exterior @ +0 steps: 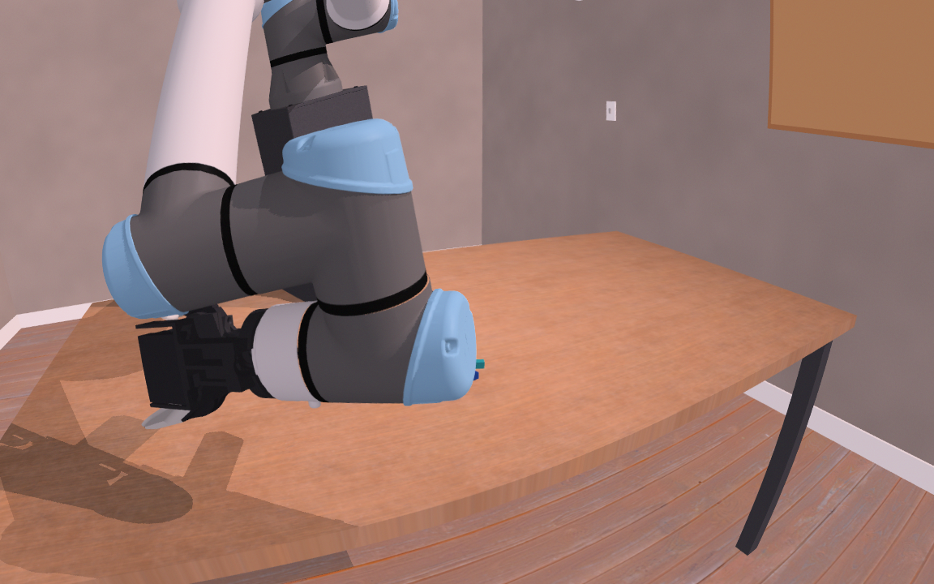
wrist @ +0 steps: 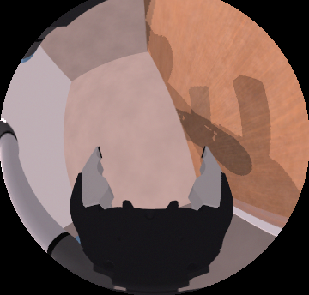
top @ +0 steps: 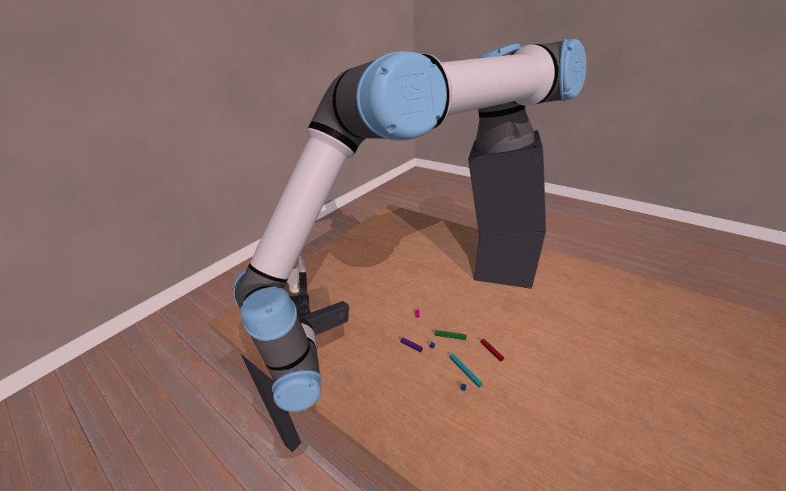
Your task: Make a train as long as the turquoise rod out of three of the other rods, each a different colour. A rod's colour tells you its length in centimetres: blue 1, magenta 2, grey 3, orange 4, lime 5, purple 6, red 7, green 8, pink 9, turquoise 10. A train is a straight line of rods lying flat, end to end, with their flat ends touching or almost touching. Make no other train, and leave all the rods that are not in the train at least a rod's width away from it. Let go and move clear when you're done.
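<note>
wooden table [top: 567, 366] — seven scattered coloured rods [top: 449, 334]

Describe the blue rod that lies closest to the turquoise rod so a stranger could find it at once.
On the table, find the loose cluster of rods in front of the dark pedestal. The turquoise rod is the longest there. Just off its near end sits a tiny blue rod; the other blue rod lies between purple and green.

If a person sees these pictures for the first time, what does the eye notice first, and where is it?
First the big white and blue arm, arching from its dark pedestal down to the near left edge of the wooden table. Then the small coloured rods scattered mid-table, the turquoise rod longest. In the wrist view the gripper is wide open and empty.
</note>
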Tool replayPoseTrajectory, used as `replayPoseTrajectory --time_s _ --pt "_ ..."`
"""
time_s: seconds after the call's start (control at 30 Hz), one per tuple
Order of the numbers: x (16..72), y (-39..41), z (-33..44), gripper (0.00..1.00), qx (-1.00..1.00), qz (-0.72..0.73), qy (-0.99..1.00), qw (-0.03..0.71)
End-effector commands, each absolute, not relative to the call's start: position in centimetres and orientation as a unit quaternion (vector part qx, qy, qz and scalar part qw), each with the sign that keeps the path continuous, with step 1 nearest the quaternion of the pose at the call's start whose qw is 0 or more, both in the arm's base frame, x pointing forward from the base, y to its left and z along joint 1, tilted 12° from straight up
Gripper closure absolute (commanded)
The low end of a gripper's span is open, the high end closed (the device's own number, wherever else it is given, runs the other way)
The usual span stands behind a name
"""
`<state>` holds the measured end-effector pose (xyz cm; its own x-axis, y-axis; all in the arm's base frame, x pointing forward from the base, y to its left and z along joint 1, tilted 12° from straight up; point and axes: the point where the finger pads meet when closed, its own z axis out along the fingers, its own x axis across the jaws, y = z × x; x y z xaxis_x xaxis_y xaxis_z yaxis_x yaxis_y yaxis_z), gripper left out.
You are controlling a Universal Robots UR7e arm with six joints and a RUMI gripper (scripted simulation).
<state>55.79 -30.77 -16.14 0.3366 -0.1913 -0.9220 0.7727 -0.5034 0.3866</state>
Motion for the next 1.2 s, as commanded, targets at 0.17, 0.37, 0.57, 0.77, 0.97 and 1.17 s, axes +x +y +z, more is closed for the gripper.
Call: replayPoseTrajectory --time_s 0.17,0.37,0.57,0.77,0.97,1.17 --pt "55.84 -30.77 -16.05 0.0 0.682 -0.535 0.213 0.451" --pt "55.84 -30.77 -16.05 0.0 0.682 -0.535 0.213 0.451" --pt "55.84 -30.77 -16.05 0.0 0.682 -0.535 0.213 0.451" --pt "55.83 -30.74 -16.06 0.0 0.683 -0.534 0.212 0.451" --pt "55.73 -30.62 -16.13 0.0 0.686 -0.532 0.209 0.45" --pt "55.6 -30.45 -16.22 0.0 0.69 -0.53 0.205 0.448"
